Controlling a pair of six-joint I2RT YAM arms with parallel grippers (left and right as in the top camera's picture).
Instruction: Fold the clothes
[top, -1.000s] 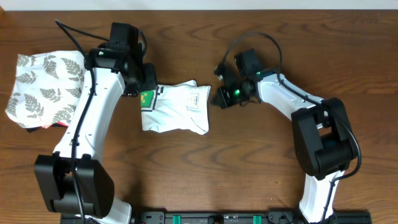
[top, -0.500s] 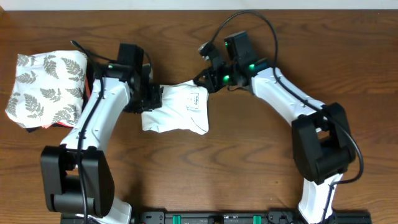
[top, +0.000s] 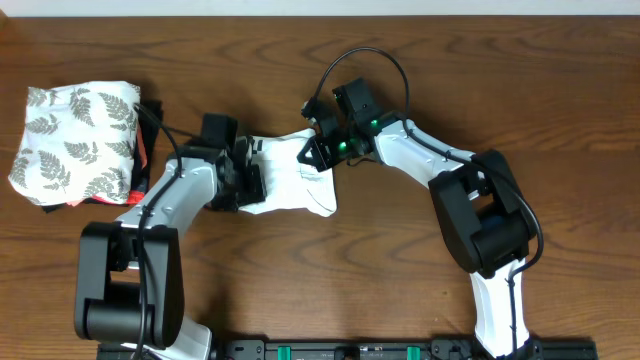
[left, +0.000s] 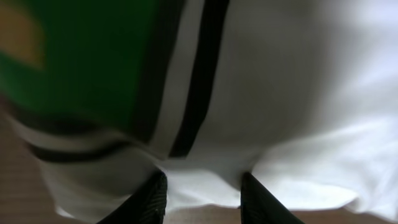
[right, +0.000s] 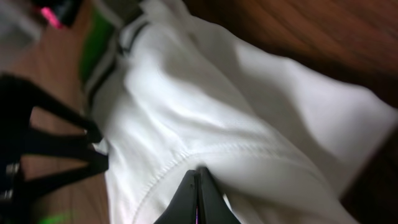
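wooden counter (top: 400, 280) holds the folded white t-shirt (top: 290, 180) at frame centre. left jaws, part open, are over its left part; right jaws, closed tight, touch its upper right edge, pinch uncertain. soft, light cloth likely sags; grip hems or corners.

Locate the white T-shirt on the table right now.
In the overhead view the white T-shirt lies bunched mid-frame, between the left gripper and right gripper, right of the fern-print cloth.

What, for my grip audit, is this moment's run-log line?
T-shirt: folded bundle | left gripper: part open, over its left part | right gripper: shut, tips at its top edge
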